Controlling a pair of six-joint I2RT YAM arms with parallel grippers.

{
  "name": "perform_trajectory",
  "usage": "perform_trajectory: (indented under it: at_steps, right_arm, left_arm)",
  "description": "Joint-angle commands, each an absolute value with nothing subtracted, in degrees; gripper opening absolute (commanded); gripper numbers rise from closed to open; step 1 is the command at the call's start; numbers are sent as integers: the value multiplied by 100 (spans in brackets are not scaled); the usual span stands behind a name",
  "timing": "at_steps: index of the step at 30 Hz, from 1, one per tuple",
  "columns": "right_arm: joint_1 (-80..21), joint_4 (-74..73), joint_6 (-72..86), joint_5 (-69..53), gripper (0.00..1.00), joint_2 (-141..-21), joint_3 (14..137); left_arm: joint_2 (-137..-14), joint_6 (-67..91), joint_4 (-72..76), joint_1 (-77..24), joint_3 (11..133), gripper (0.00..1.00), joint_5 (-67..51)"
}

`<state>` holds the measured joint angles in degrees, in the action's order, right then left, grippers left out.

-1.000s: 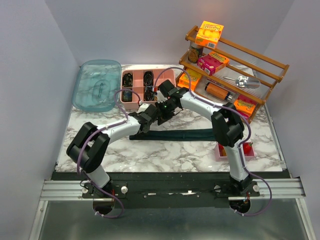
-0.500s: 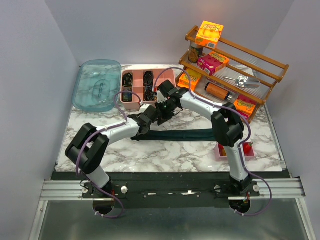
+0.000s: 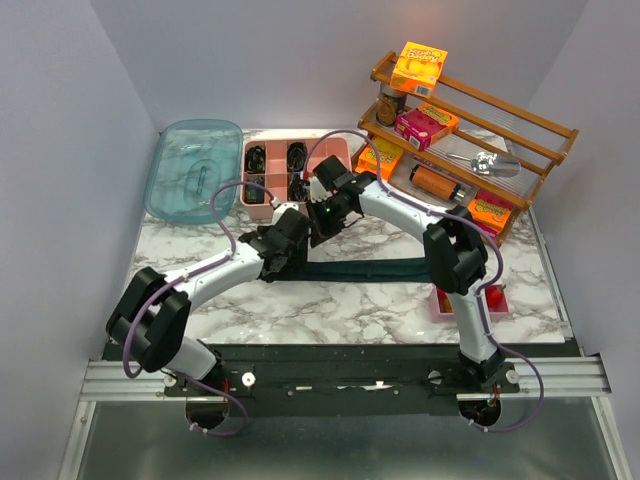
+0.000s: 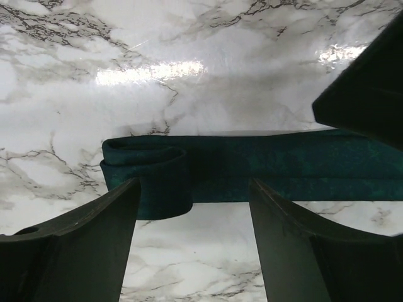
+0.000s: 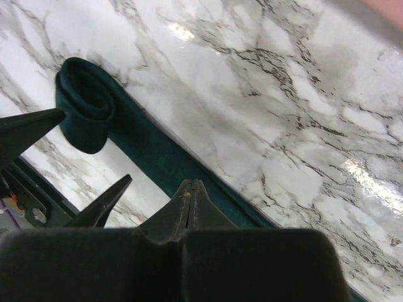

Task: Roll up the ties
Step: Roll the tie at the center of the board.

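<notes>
One dark teal tie (image 3: 370, 268) lies flat across the middle of the marble table (image 3: 300, 312), running left to right, with its left end turned over into a short loose roll (image 4: 148, 182). The left gripper (image 4: 193, 184) stands over that roll with its two fingers spread wide, one on each side and neither pressing the cloth. The right gripper (image 5: 192, 189) has its fingers pressed together into a single point, sitting over the flat band just beside the roll; whether the tip touches the fabric cannot be told. The two wrists crowd close together above the tie's left end and hide it from the top camera. Behind them stands one pink divided tray (image 3: 334, 150) with four dark coils countable in its compartments, while the right arm covers the tray's right part. Left of the tray lies one clear teal lid (image 3: 195, 170). At the back right rises one wooden rack (image 3: 545, 130) carrying an orange box (image 3: 420, 65) on top, a pink box (image 3: 425, 125), a tin (image 3: 392, 100), a metal scoop (image 3: 490, 162) and an orange can (image 3: 432, 180) on its side. Near the right arm's elbow sits one small pink dish (image 3: 440, 302), right beside the tie's right end
</notes>
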<state>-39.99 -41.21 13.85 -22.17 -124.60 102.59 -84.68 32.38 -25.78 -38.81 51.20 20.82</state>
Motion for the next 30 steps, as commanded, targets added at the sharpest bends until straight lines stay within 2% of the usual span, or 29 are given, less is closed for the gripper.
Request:
perform_trajectory:
  at_steps: [1,5,11,13,19,30]
  right_arm:
    - [-4201,-4236,1292,-2505,1,-12445,10739]
    - [-4377,-4359,1327,-2671,1,-12656,11161]
    - [-4746,-4421,1371,-2786,1,-13121,11768]
    - [-4868,-4465,1380,-2812,1,-13324,11953]
    - [-4975,-4465,1415,-2865,1,-13693,12129]
    - [-4948,-4448,1283,-2294,1,-13615,11611]
  left_arm:
    - [-7903,3331,-2427,-3604,4879,81,1750]
    - [-7349,3427,-2189,-2963,4501,84,1049]
    - [-6505,3638,-1706,-1707,3745,96,10]
    - [-6355,3761,-1425,-1286,3490,99,-683]
    - [-6284,3920,-616,-686,2936,98,-1783]
    - [-6837,4017,307,-519,2426,88,-2215]
